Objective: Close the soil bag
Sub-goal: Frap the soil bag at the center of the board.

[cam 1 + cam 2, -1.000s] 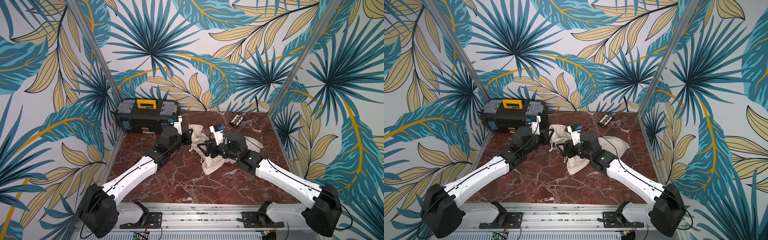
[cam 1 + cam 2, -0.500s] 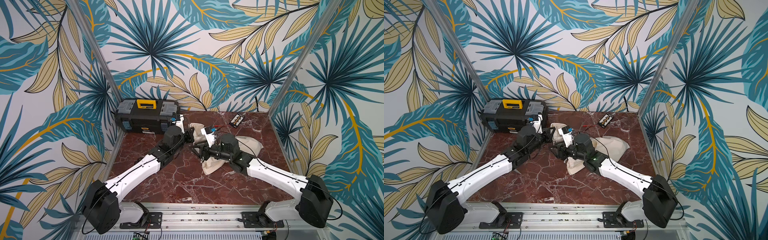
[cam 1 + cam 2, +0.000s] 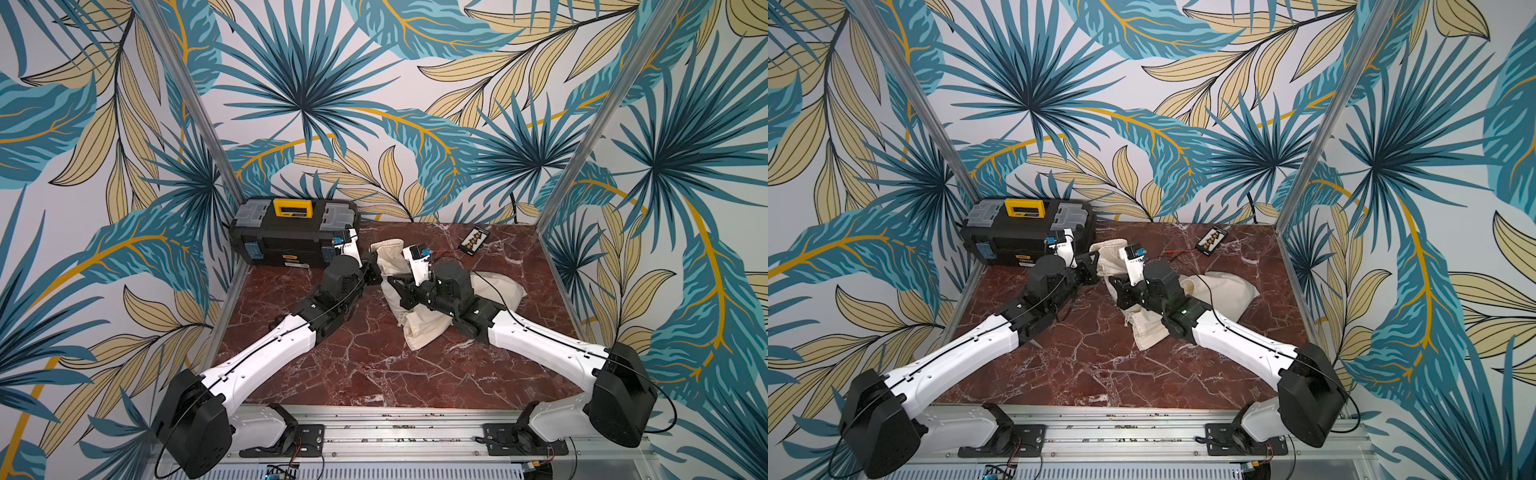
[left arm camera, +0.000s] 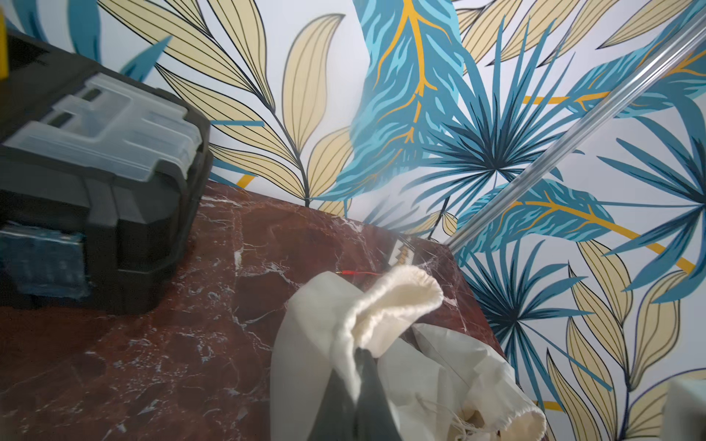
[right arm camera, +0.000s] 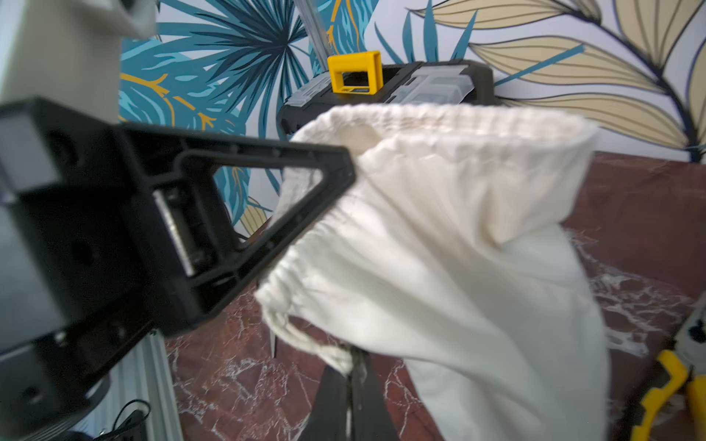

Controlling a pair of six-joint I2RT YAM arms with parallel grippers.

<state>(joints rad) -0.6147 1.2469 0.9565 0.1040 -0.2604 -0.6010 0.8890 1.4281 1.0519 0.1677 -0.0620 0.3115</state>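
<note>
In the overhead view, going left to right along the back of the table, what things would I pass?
Toolbox → upright cloth bag → small black remote. The limp sack lying by the right arm overlaps the remote sideways, so I left it out.

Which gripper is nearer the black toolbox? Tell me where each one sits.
Left. The left gripper is shut on the rim of the cloth bag, just off the end of the toolbox. The right gripper pinches the drawstring, farther out on the table.

soil bag [image 5: 458, 248] contents hidden, yellow tool [image 5: 666, 376] cropped
</note>
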